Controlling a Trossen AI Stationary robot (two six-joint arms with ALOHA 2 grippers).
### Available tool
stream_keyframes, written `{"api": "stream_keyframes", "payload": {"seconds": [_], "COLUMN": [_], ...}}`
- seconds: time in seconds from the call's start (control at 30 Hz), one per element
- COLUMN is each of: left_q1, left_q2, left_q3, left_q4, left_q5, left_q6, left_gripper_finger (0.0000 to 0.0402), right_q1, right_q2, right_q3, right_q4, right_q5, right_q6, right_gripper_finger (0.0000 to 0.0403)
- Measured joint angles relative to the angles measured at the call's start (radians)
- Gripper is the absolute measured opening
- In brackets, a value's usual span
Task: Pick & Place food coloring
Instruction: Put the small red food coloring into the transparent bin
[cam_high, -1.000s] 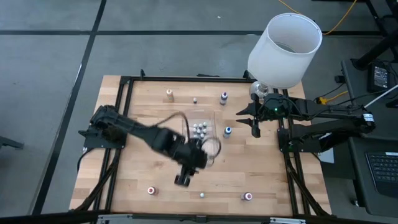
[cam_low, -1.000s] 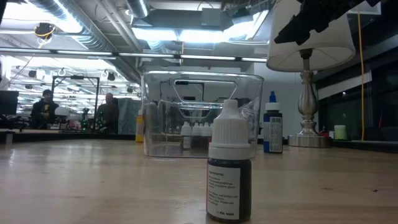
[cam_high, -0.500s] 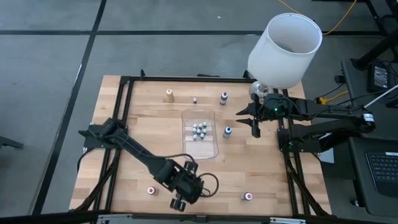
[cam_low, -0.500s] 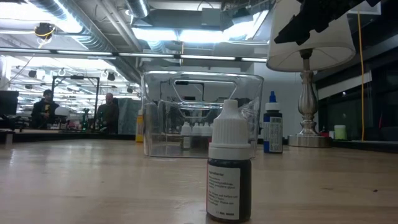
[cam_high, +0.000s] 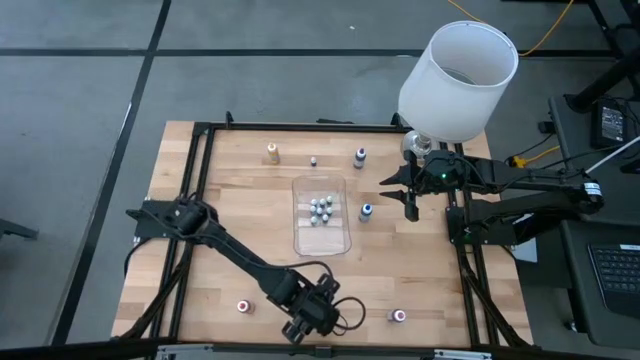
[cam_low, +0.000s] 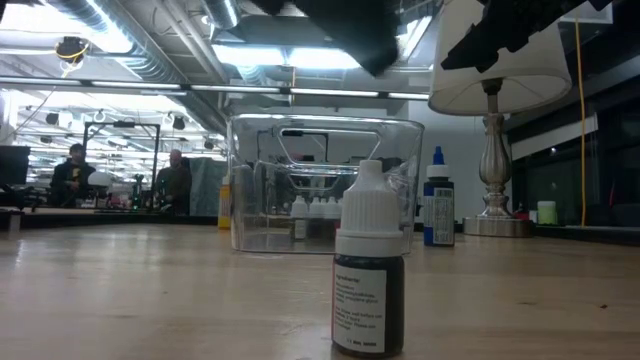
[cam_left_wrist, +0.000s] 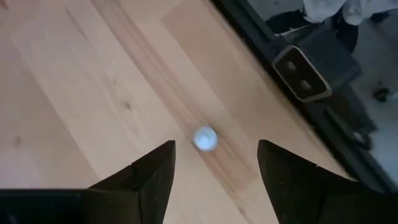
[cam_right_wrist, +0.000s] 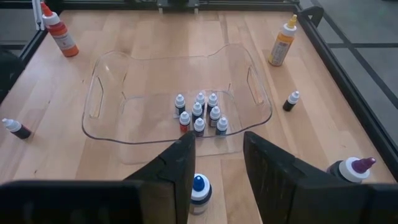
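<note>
The food coloring is a set of tiny bottles. Several stand in a cluster (cam_high: 320, 209) inside the clear tray (cam_high: 322, 240), and they also show in the right wrist view (cam_right_wrist: 200, 114). One dark bottle with a white cap (cam_low: 368, 270) stands upright near the table's near edge. My left gripper (cam_left_wrist: 214, 163) hangs open above it, and its cap (cam_left_wrist: 205, 138) shows between and beyond the fingers, untouched. In the high view the left gripper (cam_high: 312, 318) covers that bottle. My right gripper (cam_high: 397, 196) waits open by the table's right side, near a blue-capped bottle (cam_right_wrist: 199, 186).
Loose bottles stand about the table: an orange one (cam_high: 272, 152), a small one (cam_high: 313, 160) and a purple one (cam_high: 360, 156) near the far edge, and red ones (cam_high: 243, 306) (cam_high: 399, 316) near the near edge. A white lampshade (cam_high: 458, 80) stands at the far right corner.
My left arm has swung from over the tray toward the table's near edge and now hangs above the white-capped bottle there. Its dark gripper has come into the top of the low view. No bottle has moved.
</note>
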Motion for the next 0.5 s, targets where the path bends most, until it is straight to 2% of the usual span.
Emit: {"api": "stream_keyframes", "payload": {"seconds": [0.2,0.37,0.5], "left_q1": [0.043,0.068,0.063], "left_q2": [0.038,0.093,0.109], "left_q3": [0.001,0.0,0.0], "left_q4": [0.037,0.03,0.037], "left_q5": [0.041,0.151,0.168], "left_q6": [0.091,0.077,0.062], "left_gripper_finger": [0.0223,0.0223,0.0223], "right_q1": [0.0,0.0,0.0], "right_q2": [0.0,0.0,0.0], "right_q3": [0.0,0.0,0.0], "right_q4": [0.0,0.0,0.0], "right_q5": [0.0,0.0,0.0], "right_q6": [0.0,0.0,0.0], "right_gripper_finger": [0.0138,0.0138,0.0138]}}
